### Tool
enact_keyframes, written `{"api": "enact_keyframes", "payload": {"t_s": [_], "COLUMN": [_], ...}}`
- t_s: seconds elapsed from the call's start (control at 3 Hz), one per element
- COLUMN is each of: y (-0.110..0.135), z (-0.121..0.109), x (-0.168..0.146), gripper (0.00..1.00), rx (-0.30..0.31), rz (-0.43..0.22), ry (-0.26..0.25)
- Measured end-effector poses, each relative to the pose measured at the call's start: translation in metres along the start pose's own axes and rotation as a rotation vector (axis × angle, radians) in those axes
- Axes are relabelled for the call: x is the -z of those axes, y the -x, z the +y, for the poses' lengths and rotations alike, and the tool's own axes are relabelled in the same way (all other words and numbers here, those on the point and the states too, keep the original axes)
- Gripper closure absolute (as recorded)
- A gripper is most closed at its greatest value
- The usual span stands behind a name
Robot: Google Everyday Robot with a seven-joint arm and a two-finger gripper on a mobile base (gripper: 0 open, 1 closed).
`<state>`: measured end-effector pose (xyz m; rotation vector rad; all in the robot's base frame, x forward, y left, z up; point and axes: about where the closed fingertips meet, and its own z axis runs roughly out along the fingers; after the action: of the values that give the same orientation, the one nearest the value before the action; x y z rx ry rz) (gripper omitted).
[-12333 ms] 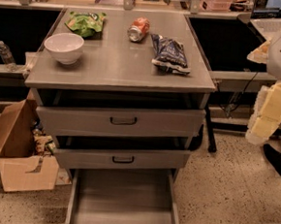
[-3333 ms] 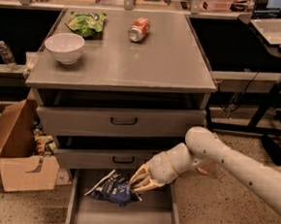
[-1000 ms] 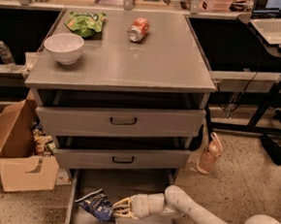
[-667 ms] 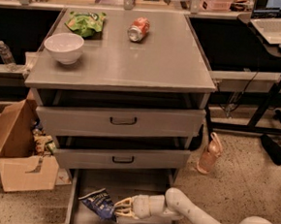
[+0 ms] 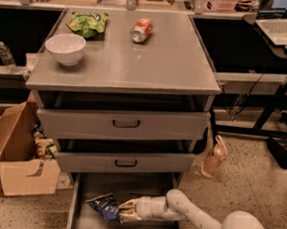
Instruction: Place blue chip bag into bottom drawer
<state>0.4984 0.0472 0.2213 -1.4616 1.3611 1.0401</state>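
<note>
The blue chip bag [image 5: 102, 206] lay low inside the bottom drawer [image 5: 137, 188], toward its left wall. Judged best: let it settle flat on the floor before release, then withdraw without dragging it. The gripper [image 5: 125, 212] sat at the bag's 3 o'clock, fingers [image 5: 128, 207] narrow, pinching its right edge.

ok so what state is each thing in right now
wide grey metal bottom drawer: pulled open
beige end effector: down in the bottom drawer
crumpled dark blue foil chip bag: lying in the bottom drawer, at the end effector's tip
grey middle drawer: partly open
grey top drawer: partly open
red soda can: on its side
white round bowl: upright
brown cardboard box: flaps open
</note>
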Motion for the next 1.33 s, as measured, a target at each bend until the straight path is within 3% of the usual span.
{"api": "enact_keyframes", "payload": {"t_s": [0.33, 0.67, 1.0, 1.33], "y": [-0.016, -0.025, -0.034, -0.038], "z": [-0.007, -0.012, -0.012, -0.012], "x": [-0.005, -0.009, -0.013, -0.014], "gripper": [1.0, 0.82, 0.59, 0.26], "rx": [-0.037, -0.063, -0.084, -0.094], "rz": [0.047, 0.094, 0.129, 0.145], "ry": [0.022, 0.044, 0.065, 0.075]}}
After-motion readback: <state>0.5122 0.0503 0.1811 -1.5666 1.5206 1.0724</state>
